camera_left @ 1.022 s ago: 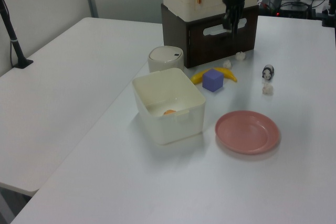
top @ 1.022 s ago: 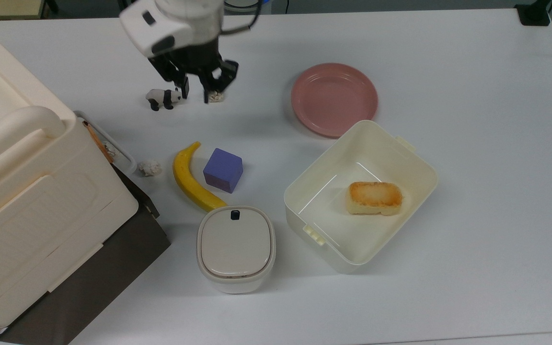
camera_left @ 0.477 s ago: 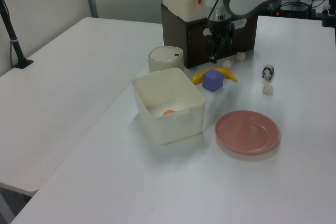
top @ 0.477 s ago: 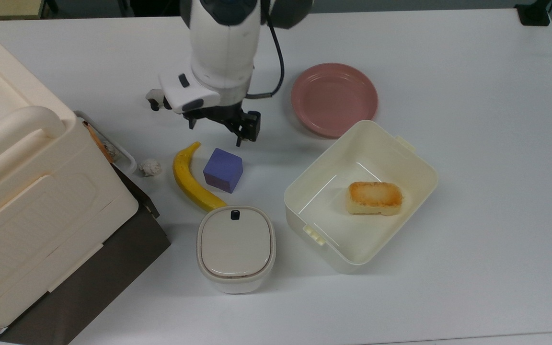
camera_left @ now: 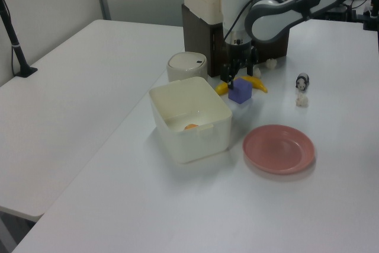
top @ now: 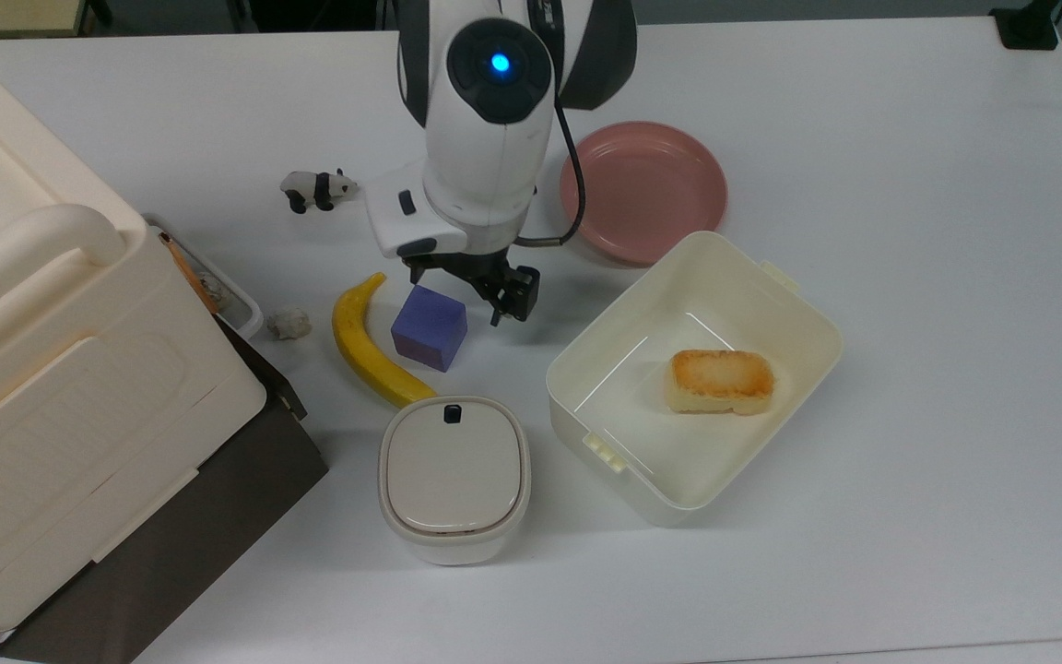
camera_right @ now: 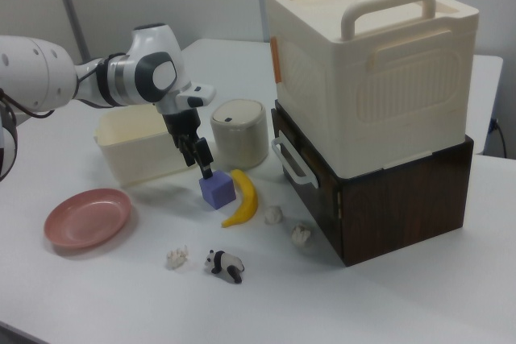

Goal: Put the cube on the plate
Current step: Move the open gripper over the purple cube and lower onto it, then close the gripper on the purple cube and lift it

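Item: gripper (top: 503, 297), which we find poised low over the worktop (top: 909, 277), its jaws holding nothing; they stand fully open. Item: cube (top: 430, 327), purple-blue, resting on the worktop just beside the jaws, toward the top view's left and slightly lower in that view; we cannot tell whether a fingertip touches its edge. Item: banana (top: 360, 341), yellow, lying on the cube's far side from the jaws, close against it. Item: plate (top: 643, 189), pink, bare, well apart from the jaws toward the top view's upper right. Item: tub (top: 798, 314), cream, open, near the jaws on the top view's right, with a bread piece (top: 721, 380) inside. Item: lidded round container (top: 454, 475), below the jaws in the top view. Status, as we judge it: approach nearly complete; nothing gripped. Outstanding: settle the jaws around the cube, close, lift, carry to the plate, release.
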